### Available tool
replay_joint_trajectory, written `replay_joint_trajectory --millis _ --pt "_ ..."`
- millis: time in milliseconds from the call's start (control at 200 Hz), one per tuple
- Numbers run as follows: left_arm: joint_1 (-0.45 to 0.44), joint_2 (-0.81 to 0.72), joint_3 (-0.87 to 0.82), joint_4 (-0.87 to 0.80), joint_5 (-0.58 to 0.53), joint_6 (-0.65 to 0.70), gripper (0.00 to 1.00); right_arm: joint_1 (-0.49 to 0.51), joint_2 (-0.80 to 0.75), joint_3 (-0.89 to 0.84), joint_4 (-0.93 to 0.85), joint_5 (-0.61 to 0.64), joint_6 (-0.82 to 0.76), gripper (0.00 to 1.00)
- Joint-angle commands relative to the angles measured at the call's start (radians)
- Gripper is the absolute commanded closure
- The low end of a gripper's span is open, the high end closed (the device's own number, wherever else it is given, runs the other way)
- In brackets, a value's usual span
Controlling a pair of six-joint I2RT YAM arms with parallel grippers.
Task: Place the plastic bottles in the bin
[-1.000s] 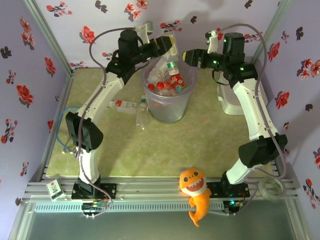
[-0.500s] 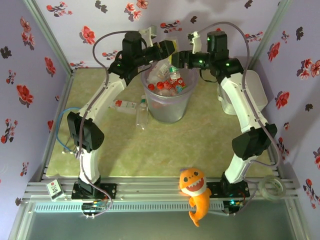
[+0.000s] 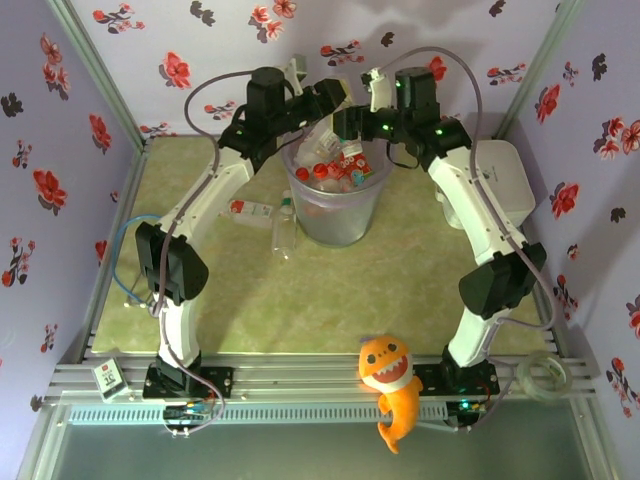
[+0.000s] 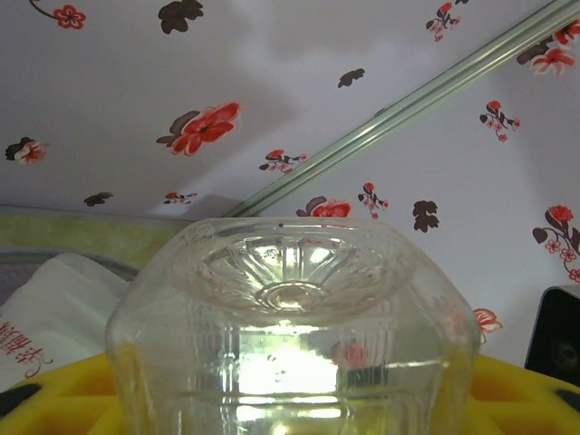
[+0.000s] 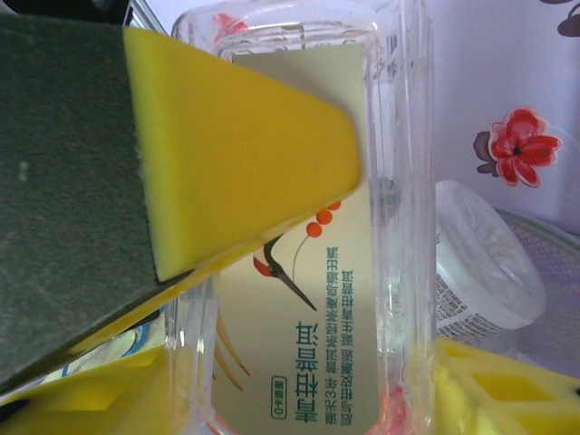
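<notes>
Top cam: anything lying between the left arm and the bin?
Yes, top view: a labelled bottle and a clear bottle lie on the mat there, the clear one nearest the bin.

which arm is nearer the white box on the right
Right. The right arm passes right by the white box; the left arm is on the opposite side of the bin.

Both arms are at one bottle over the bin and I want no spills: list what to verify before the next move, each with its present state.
1. Left tool grips clear bottle: ok.
2. Right tool clamps the same bottle: not ok, still closing.
3. Both tools above the bin mouth: ok.
4. Gap between the two tools: cannot tell.
5. Room left above the binned bottles: cannot tell.
6. Loose bottles all binned: not ok, two lie beside the bin.
</notes>
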Motion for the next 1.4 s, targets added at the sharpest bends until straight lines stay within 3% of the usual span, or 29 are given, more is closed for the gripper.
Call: replay_joint_trajectory --millis 0,340,495,740,1055,1390 --pt "-0.031 -0.019 -0.018 0.13 0.009 -0.05 0.52 0.04 0.026 -0.023 0.054 -0.028 0.038 0.41" --pt "-0.028 -0.068 -0.075 0.129 -0.003 0.02 0.17 0.028 -0.043 -0.125 0.1 0.008 0.052 0.46" --pt "-0.016 -0.075 -0.083 0.125 -0.011 0.037 0.09 -0.003 -0.096 -0.199 0.11 0.044 0.047 0.45" --pt "-0.003 -0.084 -0.09 0.124 -0.024 0.051 0.08 -0.071 -0.138 -0.268 0.145 0.093 0.026 0.45" --pt "0.045 -0.209 -0.183 0.103 -0.083 0.128 0.11 -0.079 -0.103 -0.312 0.229 0.119 -0.075 0.42" --pt "0.103 -0.354 -0.381 -0.087 -0.28 0.344 0.14 -0.076 -0.136 -0.283 0.146 0.107 -0.137 0.24"
